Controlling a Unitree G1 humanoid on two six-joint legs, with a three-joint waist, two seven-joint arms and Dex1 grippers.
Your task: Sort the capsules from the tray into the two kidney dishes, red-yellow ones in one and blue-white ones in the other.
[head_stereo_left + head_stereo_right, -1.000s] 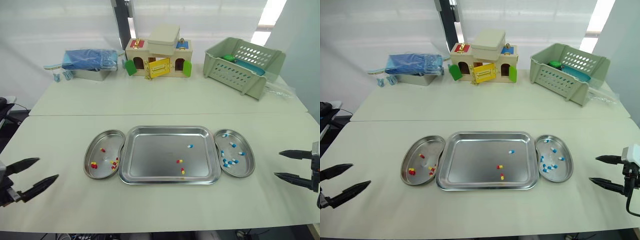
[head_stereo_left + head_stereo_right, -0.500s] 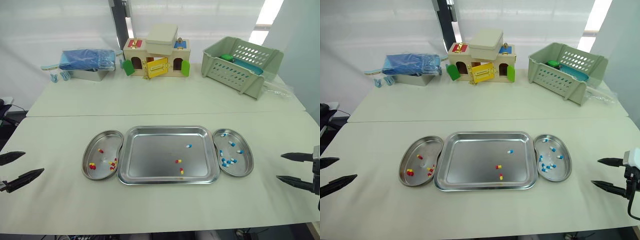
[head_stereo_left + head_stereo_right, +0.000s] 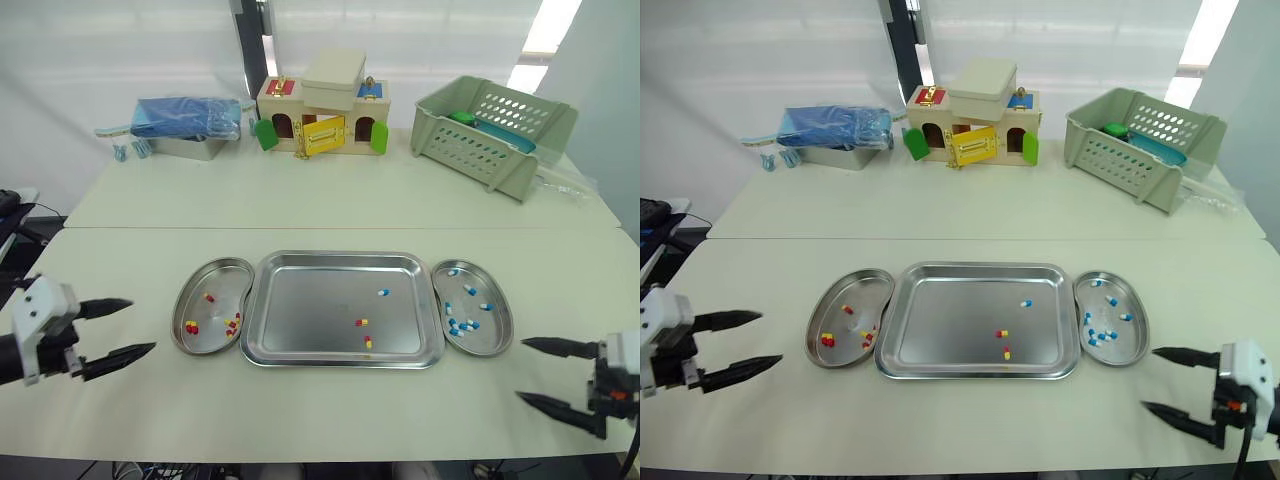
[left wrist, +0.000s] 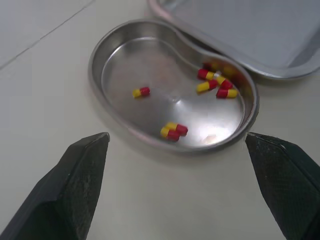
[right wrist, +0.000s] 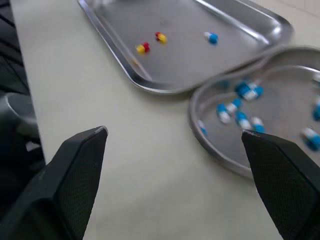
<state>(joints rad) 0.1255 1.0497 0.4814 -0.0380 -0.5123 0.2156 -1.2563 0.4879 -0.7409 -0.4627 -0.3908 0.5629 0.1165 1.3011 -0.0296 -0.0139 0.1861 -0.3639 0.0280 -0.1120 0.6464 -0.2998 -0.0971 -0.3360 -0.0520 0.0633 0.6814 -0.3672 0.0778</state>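
A steel tray [image 3: 310, 310] lies mid-table and holds one blue-white capsule [image 3: 383, 292] and two red-yellow capsules [image 3: 361, 322] [image 3: 367, 342]. The left kidney dish [image 3: 215, 280] touches the tray's left side and holds several red-yellow capsules [image 4: 173, 131]. Several blue-white capsules [image 5: 241, 120] lie in the right kidney dish [image 3: 492, 338]. My left gripper [image 3: 143, 325] is open, low over the table left of the left dish, holding nothing. In front of the right dish my right gripper [image 3: 520, 369] is also open and holds nothing.
Along the back of the table stand a wooden toy house [image 3: 322, 118], a green slatted basket [image 3: 495, 135] and a metal box with a blue package [image 3: 185, 118]. A seam [image 3: 300, 228] joins the two tabletops behind the tray.
The camera has shifted. The left gripper has come in from the table's left edge toward the left dish. The right gripper has moved left and nearer, in front of the right dish.
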